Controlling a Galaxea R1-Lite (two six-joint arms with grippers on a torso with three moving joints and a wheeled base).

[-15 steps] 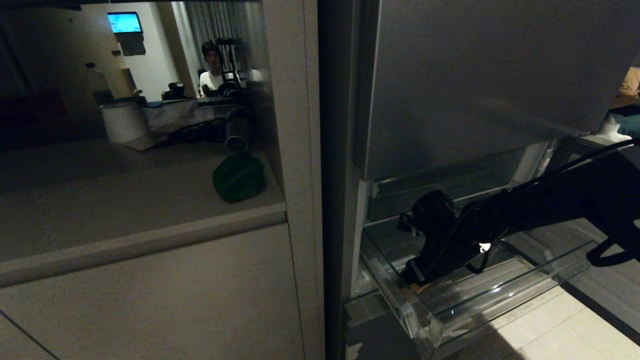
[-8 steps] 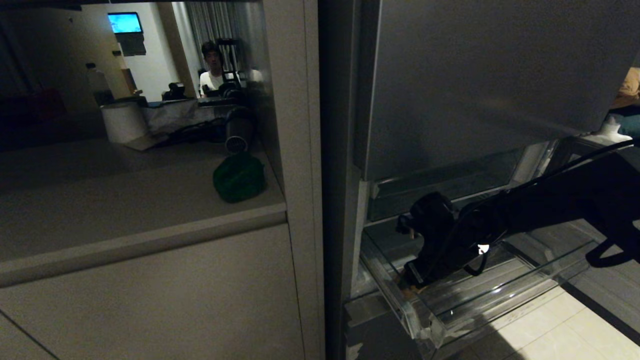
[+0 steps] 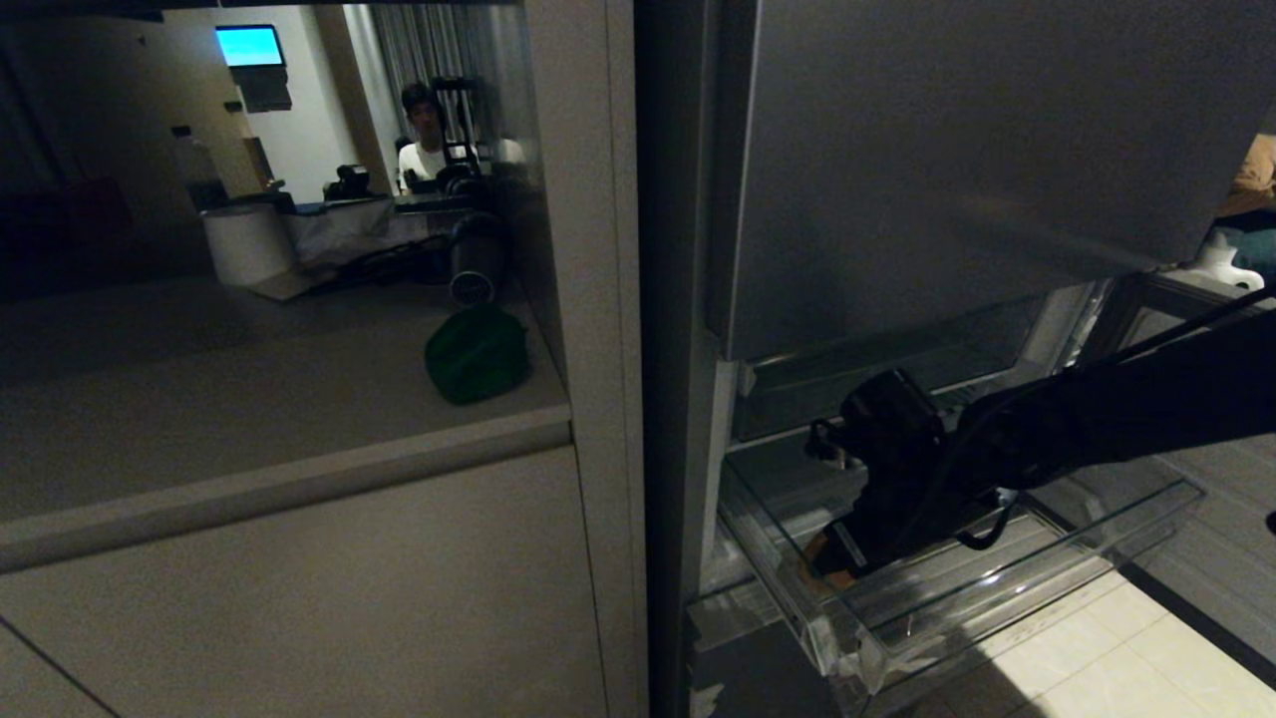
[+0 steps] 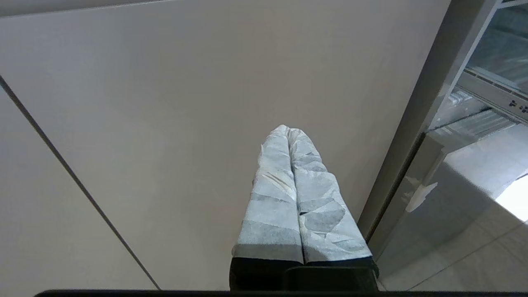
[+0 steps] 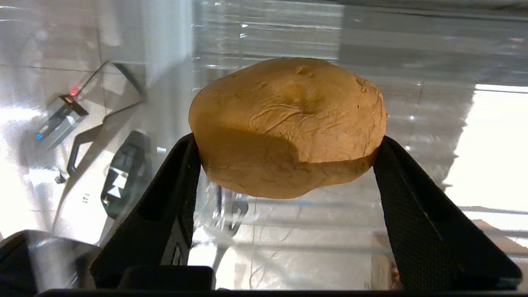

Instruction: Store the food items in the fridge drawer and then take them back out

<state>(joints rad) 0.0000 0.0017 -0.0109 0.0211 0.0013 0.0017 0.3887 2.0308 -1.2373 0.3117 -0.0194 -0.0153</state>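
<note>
The fridge drawer [image 3: 1007, 590], a clear plastic bin, stands pulled out low on the right. My right gripper [image 3: 829, 558] reaches down into its left end. In the right wrist view my right gripper [image 5: 288, 142] is shut on the food item [image 5: 288, 123], a tan-brown potato-like lump, with a black finger pressed to each side of it. The clear drawer floor [image 5: 313, 243] shows beneath the lump. In the head view only a tan sliver of the food item [image 3: 819, 564] peeks out under the gripper. My left gripper [image 4: 288, 131] is shut and empty, parked facing a beige cabinet front [image 4: 165, 103].
A dark grey fridge panel [image 3: 947, 150] hangs just above the drawer. A green lump [image 3: 477, 354] lies on the counter [image 3: 249, 399] at left, with a person [image 3: 424, 135] seen beyond. Pale floor tiles [image 3: 1097, 658] lie in front of the drawer.
The right gripper's fingers have closed onto the food item in the drawer. The right arm has lifted slightly and shifted a little to the right. The left arm has not moved.
</note>
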